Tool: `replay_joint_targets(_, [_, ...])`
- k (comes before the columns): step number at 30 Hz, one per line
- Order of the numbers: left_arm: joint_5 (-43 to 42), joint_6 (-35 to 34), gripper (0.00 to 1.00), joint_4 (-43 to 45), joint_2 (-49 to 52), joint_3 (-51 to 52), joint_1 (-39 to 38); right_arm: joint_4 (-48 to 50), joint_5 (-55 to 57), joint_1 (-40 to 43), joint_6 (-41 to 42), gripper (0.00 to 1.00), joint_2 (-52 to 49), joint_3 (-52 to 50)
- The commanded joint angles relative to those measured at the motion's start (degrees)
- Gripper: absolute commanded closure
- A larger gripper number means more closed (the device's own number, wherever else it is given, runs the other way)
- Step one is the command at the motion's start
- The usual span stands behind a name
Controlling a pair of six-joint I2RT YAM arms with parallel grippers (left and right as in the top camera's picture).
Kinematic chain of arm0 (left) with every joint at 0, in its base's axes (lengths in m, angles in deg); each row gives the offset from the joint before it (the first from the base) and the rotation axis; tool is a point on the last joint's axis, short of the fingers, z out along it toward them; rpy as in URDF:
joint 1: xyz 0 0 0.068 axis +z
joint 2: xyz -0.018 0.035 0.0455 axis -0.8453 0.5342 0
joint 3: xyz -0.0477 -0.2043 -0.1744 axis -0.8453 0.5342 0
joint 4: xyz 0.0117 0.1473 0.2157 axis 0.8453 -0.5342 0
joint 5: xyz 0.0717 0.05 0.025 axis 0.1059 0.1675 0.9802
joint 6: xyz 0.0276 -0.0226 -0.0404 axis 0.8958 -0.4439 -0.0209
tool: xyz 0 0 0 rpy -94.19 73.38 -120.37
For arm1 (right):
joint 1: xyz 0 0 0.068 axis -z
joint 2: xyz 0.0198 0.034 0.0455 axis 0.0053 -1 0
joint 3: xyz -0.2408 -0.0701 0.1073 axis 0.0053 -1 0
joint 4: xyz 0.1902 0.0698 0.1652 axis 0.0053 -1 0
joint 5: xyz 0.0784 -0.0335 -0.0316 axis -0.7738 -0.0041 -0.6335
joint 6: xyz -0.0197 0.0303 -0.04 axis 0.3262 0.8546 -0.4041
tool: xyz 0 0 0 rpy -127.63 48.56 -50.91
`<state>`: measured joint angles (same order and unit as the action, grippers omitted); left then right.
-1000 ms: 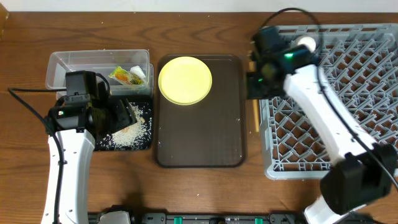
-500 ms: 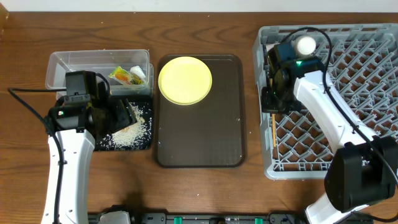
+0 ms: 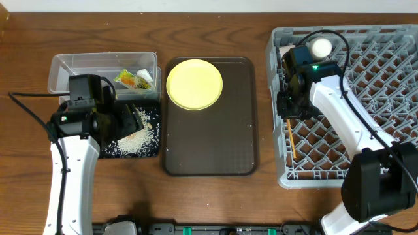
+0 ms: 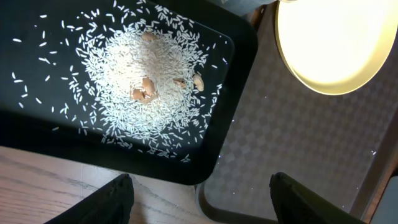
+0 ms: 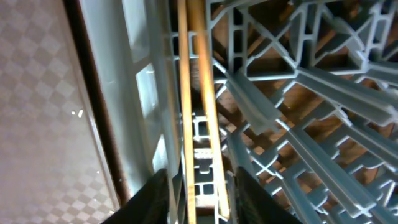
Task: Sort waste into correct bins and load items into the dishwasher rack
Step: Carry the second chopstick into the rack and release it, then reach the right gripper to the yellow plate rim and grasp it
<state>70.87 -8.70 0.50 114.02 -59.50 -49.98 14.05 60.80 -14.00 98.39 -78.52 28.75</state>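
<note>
The right hand [image 5: 199, 182] is hanging low over the left edge of the dishwasher rack [image 3: 379, 85], its jaws standing a little apart. The wooden chopsticks [image 5: 198, 93] are running between them, and a thin gap is showing on each side, so nothing is being gripped. In the overhead view the chopsticks are lying inside the rack, just beside its left wall. One end is sitting under the hand and the other is slanting toward the near side.

The step in hand looks like letting go of the chopsticks. To do it well, the jaws are needing more room, so that neither pad is dragging a stick on the way out. The lift should be going straight up, clear of the grey pegs and the wall. It is worth checking that both sticks are resting on the lattice and not slipping through a gap.

The left hand [image 4: 202, 190] is hovering wide open and empty over the corner of the black tray [image 4: 37, 99], where the rice [image 4: 143, 81] is lying. The yellow plate [image 3: 194, 84] is sitting on the brown serving tray [image 3: 209, 143] on the bench, waiting to be loaded
</note>
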Motion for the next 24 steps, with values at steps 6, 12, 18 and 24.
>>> replay_joint_targets(6, [0.72,-0.15,0.27,-0.20,0.33,-0.83,0.24,1.81,-2.51,-0.42,-0.76,0.58,1.03,7.10])
replay_joint_targets(12, [0.72,-0.15,0.27,-0.17,0.33,-0.83,0.24,14.62,-8.79,-3.93,-3.17,0.54,0.85,9.51])
replay_joint_targets(18, [0.72,-0.15,0.27,-0.20,0.33,-0.83,0.24,26.64,-8.70,-9.57,-2.62,0.51,-2.73,8.90])
replay_joint_targets(24, [0.72,-0.15,0.27,-0.22,0.33,-0.83,0.24,35.01,-7.10,-14.62,-2.05,0.52,-9.92,8.90])
